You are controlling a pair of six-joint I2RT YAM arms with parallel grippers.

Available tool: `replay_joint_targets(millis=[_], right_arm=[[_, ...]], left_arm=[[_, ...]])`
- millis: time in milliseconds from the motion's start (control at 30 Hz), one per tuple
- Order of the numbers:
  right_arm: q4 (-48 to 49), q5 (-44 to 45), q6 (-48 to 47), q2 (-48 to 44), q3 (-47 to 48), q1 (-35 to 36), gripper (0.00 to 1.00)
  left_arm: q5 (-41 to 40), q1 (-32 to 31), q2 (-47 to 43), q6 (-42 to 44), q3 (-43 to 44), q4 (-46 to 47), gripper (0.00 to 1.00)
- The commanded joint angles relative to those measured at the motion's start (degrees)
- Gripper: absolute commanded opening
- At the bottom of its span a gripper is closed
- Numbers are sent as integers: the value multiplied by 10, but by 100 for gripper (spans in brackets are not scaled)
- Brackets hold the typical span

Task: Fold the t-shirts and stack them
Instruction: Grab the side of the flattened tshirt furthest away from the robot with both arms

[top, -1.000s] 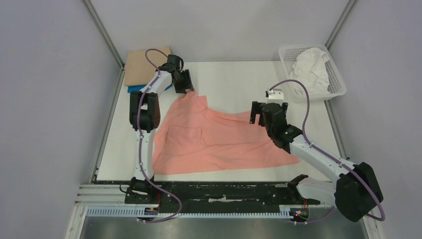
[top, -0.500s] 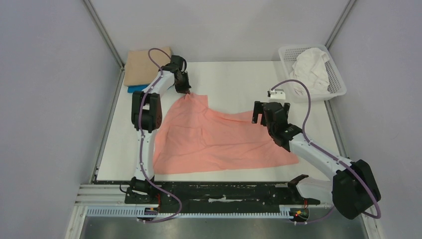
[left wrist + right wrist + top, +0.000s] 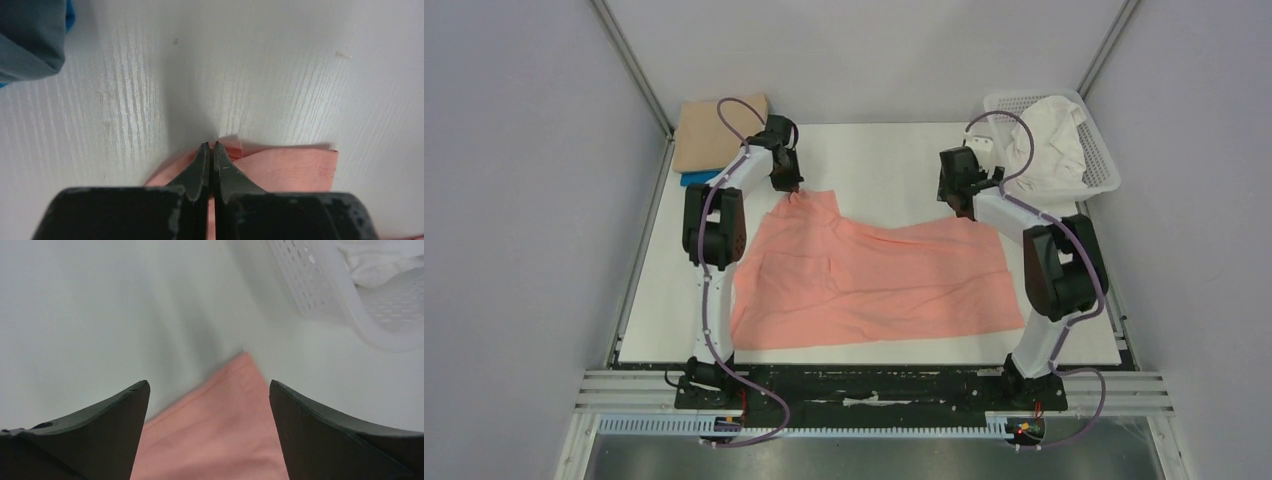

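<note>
The white table (image 3: 884, 160) carries everything; on its middle the salmon-pink t-shirt (image 3: 874, 285) lies spread nearly flat, with its long axis going left to right across the table. At the far right stands the lattice basket (image 3: 1107, 178) with the white t-shirt (image 3: 1049, 140) crumpled inside; at the far left the tan t-shirt (image 3: 709, 130) lies folded over the blue t-shirt (image 3: 692, 179), of which only an edge shows.

The left gripper (image 3: 210, 147) is low at the table, its fingers pressed together on the far left corner of the salmon cloth. The right gripper (image 3: 209, 383) hangs over the far right corner with its fingers wide apart and nothing between them; the corner tip lies between and just ahead of them, pointing toward the basket. The right arm is clearly the nearer one, so I judge a short descent and a closing there comes next.
</note>
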Motion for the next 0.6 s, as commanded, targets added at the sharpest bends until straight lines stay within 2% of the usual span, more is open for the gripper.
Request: replay_joint_targets(millis=[0, 233, 400, 567], right_arm=[[-54, 52, 11, 88, 89, -4, 91], [-79, 64, 22, 170, 136, -15, 82], [-78, 77, 44, 156, 92, -23, 80], [-74, 93, 65, 123, 37, -29, 69]], left_arm=[[-4, 3, -35, 21, -23, 22, 2], [9, 3, -57, 12, -54, 48, 2], [4, 2, -75, 10, -73, 56, 2], [2, 3, -88, 7, -93, 67, 2]])
